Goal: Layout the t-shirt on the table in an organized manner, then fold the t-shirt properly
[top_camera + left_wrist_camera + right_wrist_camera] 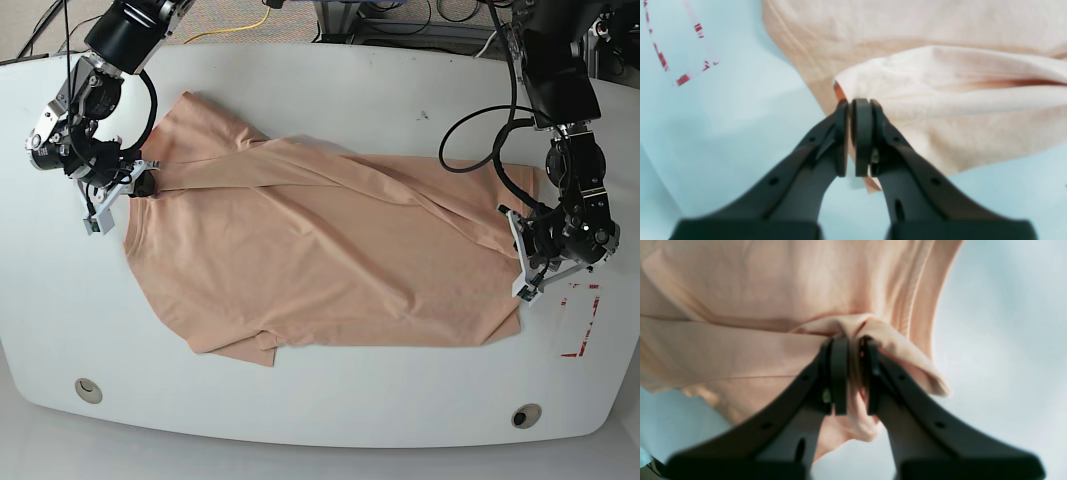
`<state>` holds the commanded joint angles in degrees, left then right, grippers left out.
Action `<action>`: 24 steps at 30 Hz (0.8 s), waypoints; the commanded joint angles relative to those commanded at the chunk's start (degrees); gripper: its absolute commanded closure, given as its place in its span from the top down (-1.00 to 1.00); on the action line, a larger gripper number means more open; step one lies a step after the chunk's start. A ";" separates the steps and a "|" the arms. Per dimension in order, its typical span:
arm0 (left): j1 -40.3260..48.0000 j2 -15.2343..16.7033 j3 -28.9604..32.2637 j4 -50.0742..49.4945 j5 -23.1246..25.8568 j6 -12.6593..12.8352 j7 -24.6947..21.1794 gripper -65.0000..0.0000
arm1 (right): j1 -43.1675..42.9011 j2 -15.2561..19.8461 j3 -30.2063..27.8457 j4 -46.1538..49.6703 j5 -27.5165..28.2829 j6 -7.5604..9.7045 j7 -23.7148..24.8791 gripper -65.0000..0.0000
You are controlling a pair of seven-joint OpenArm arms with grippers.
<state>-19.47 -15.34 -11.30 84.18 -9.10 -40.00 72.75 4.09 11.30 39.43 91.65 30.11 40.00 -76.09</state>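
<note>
from overhead the t-shirt sprawls across the table. only the wrist views reveal the pinches: the left gripper clamps a raised fold near red tape, and the right gripper clamps bunched cloth.

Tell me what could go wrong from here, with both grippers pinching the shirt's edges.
1. The left gripper pinches only a thin corner of the t-shirt; under tension it might slip free.
2. The right gripper holds a bunched wad, so that edge may stay creased when laid down.
3. A raised fold runs across the shirt's far side; pulling unevenly could skew it on the table.
</note>
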 joint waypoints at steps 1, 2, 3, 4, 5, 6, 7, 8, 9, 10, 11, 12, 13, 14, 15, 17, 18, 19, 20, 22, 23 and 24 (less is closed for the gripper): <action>-0.62 0.00 0.00 -1.05 0.00 0.00 0.00 -0.94 | 0.00 0.00 0.09 0.00 -0.09 0.00 0.00 -0.75; -1.14 0.00 0.00 -1.76 0.09 0.00 -0.18 -0.94 | 0.00 0.00 0.09 0.00 -0.09 0.00 0.00 -0.75; -1.67 -0.09 0.00 -2.64 0.09 0.00 -0.79 -0.94 | 0.00 0.00 0.09 0.00 -0.09 0.00 0.00 -0.75; -2.20 -0.18 0.00 -3.52 0.18 0.00 -1.49 -0.93 | 0.00 0.00 0.09 0.00 -0.09 0.00 0.00 -0.75; -2.37 -0.35 0.00 -3.78 0.26 0.00 -1.67 -0.93 | 0.00 0.00 0.09 0.00 -0.09 0.00 0.00 -0.75; -2.64 -0.97 0.09 -4.40 1.05 0.00 -1.85 -0.93 | 0.00 0.00 0.09 0.00 -0.09 0.00 0.00 -0.75; -2.64 -1.14 0.09 -4.75 1.58 0.00 -1.85 -0.93 | 0.00 0.00 0.09 0.00 -0.09 0.00 0.00 -0.74; -2.73 -1.23 0.18 -5.19 2.11 0.00 -1.93 -0.92 | 0.00 0.00 0.09 0.09 -0.09 0.00 0.00 -0.74; -2.81 -1.32 0.18 -5.36 2.46 0.00 -1.93 -0.90 | 0.00 0.00 0.09 0.18 -0.09 0.00 0.00 -0.73; -2.99 -1.32 0.18 -5.36 2.64 0.00 -1.93 -0.85 | 0.00 0.00 0.09 0.18 -0.09 0.00 0.00 -0.73; -3.25 -1.32 0.18 -5.27 2.64 0.00 -1.93 -0.76 | 0.00 0.09 0.09 0.26 0.00 0.00 0.00 -0.72; -3.34 -1.41 0.09 -5.27 2.64 0.00 -1.85 -0.63 | 0.00 0.09 0.09 0.26 0.09 0.00 0.00 -0.66; -3.34 -1.41 0.09 -5.19 2.64 0.00 -1.85 -0.53 | 0.00 0.09 0.09 0.26 0.18 0.00 0.00 -0.60; -3.34 -1.58 0.00 -5.10 2.64 0.00 -1.85 -0.44 | 0.09 0.18 0.09 0.35 0.26 0.00 0.00 -0.48; -3.34 -1.85 0.00 -5.10 2.81 0.00 -1.85 -0.35 | 0.18 0.18 0.09 0.53 0.26 0.00 0.00 -0.37; -3.34 -2.46 0.00 -5.01 3.34 0.00 -1.85 -0.17 | 0.18 0.26 0.09 2.29 0.35 0.00 -0.18 0.00; -3.34 -2.46 0.00 -5.01 3.34 0.00 -1.76 -0.13 | 0.18 0.26 0.09 3.08 0.35 0.00 -0.26 0.12; -3.43 -2.64 0.00 -5.01 3.34 0.00 -1.76 -0.08 | 0.09 0.26 0.09 4.84 0.44 0.00 -0.35 0.35; -3.43 -2.64 0.00 -5.01 3.34 0.00 -1.76 -0.06 | 0.09 0.18 0.09 5.89 0.44 0.00 -0.44 0.48; -3.16 -2.73 0.00 -3.96 3.34 0.00 -1.67 -0.06 | -0.26 0.09 0.09 8.79 0.44 0.00 -1.23 0.75; -2.81 -2.73 -0.09 -3.16 3.34 0.00 -1.67 -0.06 | -0.70 0.09 0.18 10.20 0.44 0.00 -2.29 0.86; -2.46 -2.73 -0.09 -2.37 3.34 0.00 -1.67 -0.06 | -1.05 0.09 0.18 11.34 0.44 0.00 -3.08 0.93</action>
<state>-21.93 -18.07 -11.38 81.80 -5.76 -40.00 71.08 3.03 11.38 39.60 102.99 30.55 40.00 -79.16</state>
